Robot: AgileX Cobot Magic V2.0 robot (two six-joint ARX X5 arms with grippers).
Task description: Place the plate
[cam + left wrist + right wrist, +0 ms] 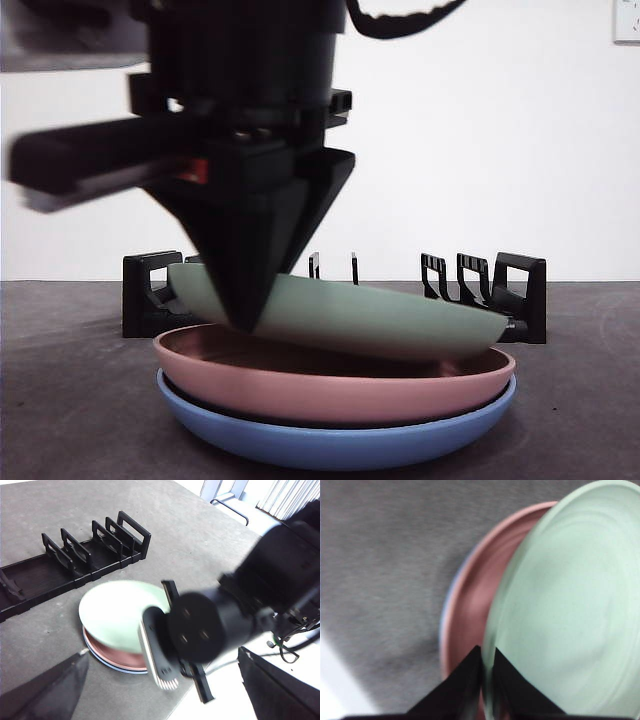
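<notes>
Grey, matte bench (80,400) before a plain white wall. Black slotted rack (490,290) stands toward the far edge. Pale green plate (380,320), smooth and unmarked, tilts above a pink plate (330,385) nested in a blue plate (330,440) near the front edge; its raised rim is clamped between the closed jaws of the right gripper (487,672). Left gripper (160,690) hovers apart, jaws spread, grasping nothing. No legible writing appears.
</notes>
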